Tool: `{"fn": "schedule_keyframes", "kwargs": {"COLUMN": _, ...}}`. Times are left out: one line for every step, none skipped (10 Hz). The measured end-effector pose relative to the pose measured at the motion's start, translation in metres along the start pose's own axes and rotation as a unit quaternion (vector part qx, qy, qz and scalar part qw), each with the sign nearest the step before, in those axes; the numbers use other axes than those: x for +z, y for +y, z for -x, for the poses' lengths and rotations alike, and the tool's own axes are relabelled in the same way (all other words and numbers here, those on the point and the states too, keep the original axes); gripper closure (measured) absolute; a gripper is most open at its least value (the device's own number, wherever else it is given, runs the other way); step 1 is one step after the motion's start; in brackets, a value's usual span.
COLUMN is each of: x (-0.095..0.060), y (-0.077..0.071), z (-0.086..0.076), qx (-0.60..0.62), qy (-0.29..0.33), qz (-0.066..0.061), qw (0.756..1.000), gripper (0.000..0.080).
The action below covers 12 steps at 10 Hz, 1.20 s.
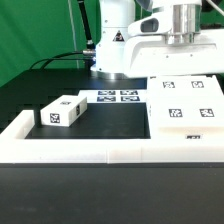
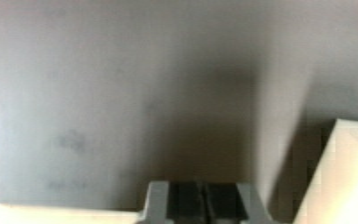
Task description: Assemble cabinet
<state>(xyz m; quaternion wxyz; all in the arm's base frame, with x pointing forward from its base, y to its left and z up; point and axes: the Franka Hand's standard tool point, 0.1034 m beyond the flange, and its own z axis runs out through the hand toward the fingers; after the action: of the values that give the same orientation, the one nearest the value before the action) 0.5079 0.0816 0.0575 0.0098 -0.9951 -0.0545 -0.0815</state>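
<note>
Gripper, closed on nothing, hovers near the cabinet panels.

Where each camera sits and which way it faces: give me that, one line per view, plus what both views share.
Exterior view: sits off the arm, across the table from the arm's base, and looks over the white rail toward the arm, whose base and wrist show.
Wrist view: rides on the wrist and looks down past the fingers at the dark table top.
Shared: the table, and probably the cabinet panel, which shows as a white edge in the wrist view.
</note>
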Motion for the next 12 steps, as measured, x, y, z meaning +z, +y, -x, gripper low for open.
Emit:
{"fn": "schedule_keyframes", "kwargs": {"x": -0.005, "y": 0.0, "z": -0.002, "qx": -0.001, "qy": 0.0, "qz": -0.001, "qw": 1.0, "gripper": 0.0795}}
{"fn": "schedule_keyframes", "kwargs": {"x": -0.015, "y": 0.001, "z": -0.006, "qx": -0.008, "qy": -0.003, "qz": -0.002, "qw": 1.0, "gripper": 0.0795}}
{"fn": "schedule_keyframes", "kwargs": {"x": -0.026, "y": 0.002, "z": -0.013, "qx": -0.012, "qy": -0.004, "qz": -0.003, "qw": 1.0, "gripper": 0.0795}}
{"fn": "schedule_keyframes", "kwargs": {"x": -0.033, "y": 0.003, "z": -0.017, "qx": -0.012, "qy": -0.009, "qz": -0.004, "qw": 1.0, "gripper": 0.0795}}
{"fn": "schedule_keyframes", "kwargs": {"x": -0.039, "y": 0.002, "z": -0.022, "qx": -0.012, "qy": -0.02, "qz": -0.006, "qw": 1.0, "gripper": 0.0795}}
{"fn": "schedule_keyframes", "kwargs": {"x": -0.043, "y": 0.001, "z": -0.026, "qx": -0.012, "qy": -0.031, "qz": -0.008, "qw": 0.999, "gripper": 0.0795}}
{"fn": "schedule_keyframes", "kwargs": {"x": -0.044, "y": 0.0, "z": -0.028, "qx": -0.013, "qy": -0.039, "qz": -0.009, "qw": 0.999, "gripper": 0.0795}}
{"fn": "schedule_keyframes", "kwargs": {"x": -0.046, "y": -0.001, "z": -0.029, "qx": -0.013, "qy": -0.042, "qz": -0.01, "qw": 0.999, "gripper": 0.0795}}
{"fn": "schedule_keyframes", "kwargs": {"x": -0.044, "y": -0.001, "z": -0.027, "qx": -0.013, "qy": -0.044, "qz": -0.009, "qw": 0.999, "gripper": 0.0795}}
{"fn": "schedule_keyframes", "kwargs": {"x": -0.044, "y": -0.001, "z": -0.027, "qx": -0.013, "qy": -0.045, "qz": -0.009, "qw": 0.999, "gripper": 0.0795}}
{"fn": "schedule_keyframes", "kwargs": {"x": -0.044, "y": -0.001, "z": -0.027, "qx": -0.013, "qy": -0.045, "qz": -0.009, "qw": 0.999, "gripper": 0.0795}}
{"fn": "schedule_keyframes", "kwargs": {"x": -0.044, "y": 0.0, "z": -0.027, "qx": -0.013, "qy": -0.045, "qz": -0.009, "qw": 0.999, "gripper": 0.0795}}
